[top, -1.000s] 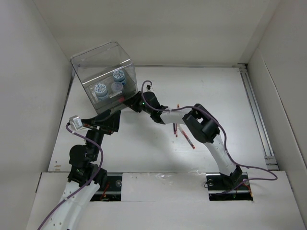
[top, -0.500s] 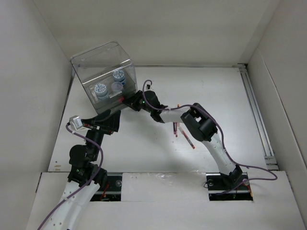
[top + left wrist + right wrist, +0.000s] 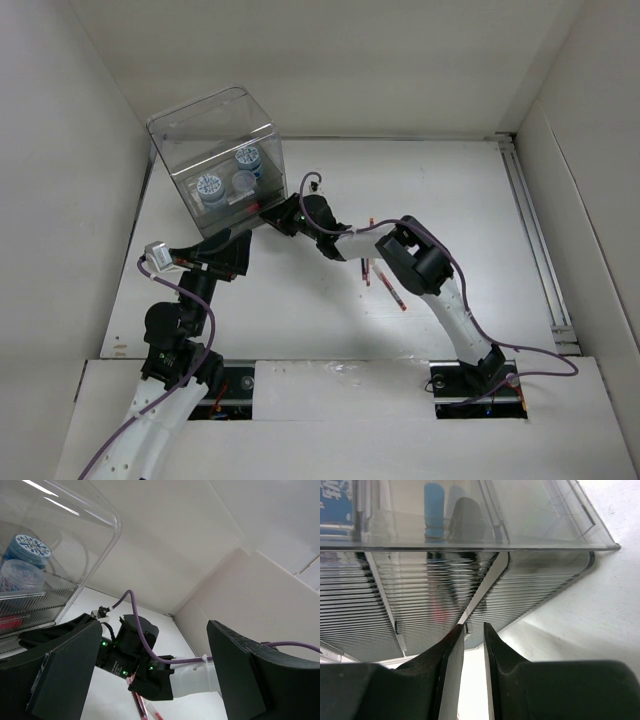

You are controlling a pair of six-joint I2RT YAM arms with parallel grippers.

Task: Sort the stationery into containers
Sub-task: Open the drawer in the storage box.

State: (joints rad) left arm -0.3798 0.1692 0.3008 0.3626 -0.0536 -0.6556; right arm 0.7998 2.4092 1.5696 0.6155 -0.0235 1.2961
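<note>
The clear organiser box (image 3: 215, 150) stands at the far left with blue-and-white rolls (image 3: 209, 187) inside. Several red pens (image 3: 385, 280) lie mid-table. My right gripper (image 3: 268, 212) is at the box's front drawers. In the right wrist view its fingers (image 3: 473, 626) stand a narrow gap apart, at the small drawer tab (image 3: 468, 629) of the ribbed drawers (image 3: 420, 590); a red blur (image 3: 440, 611) shows inside one drawer. My left gripper (image 3: 232, 248) is open and empty just below the box. Its wrist view (image 3: 154, 630) shows the box (image 3: 75, 545) and pens (image 3: 142, 710).
The right arm (image 3: 135, 650) with its purple cable reaches across in front of my left gripper. White walls close in the table on the left, back and right. A rail (image 3: 535, 230) runs along the right edge.
My right gripper has moved a little right and down, away from the box's drawers. The left arm has not moved.
</note>
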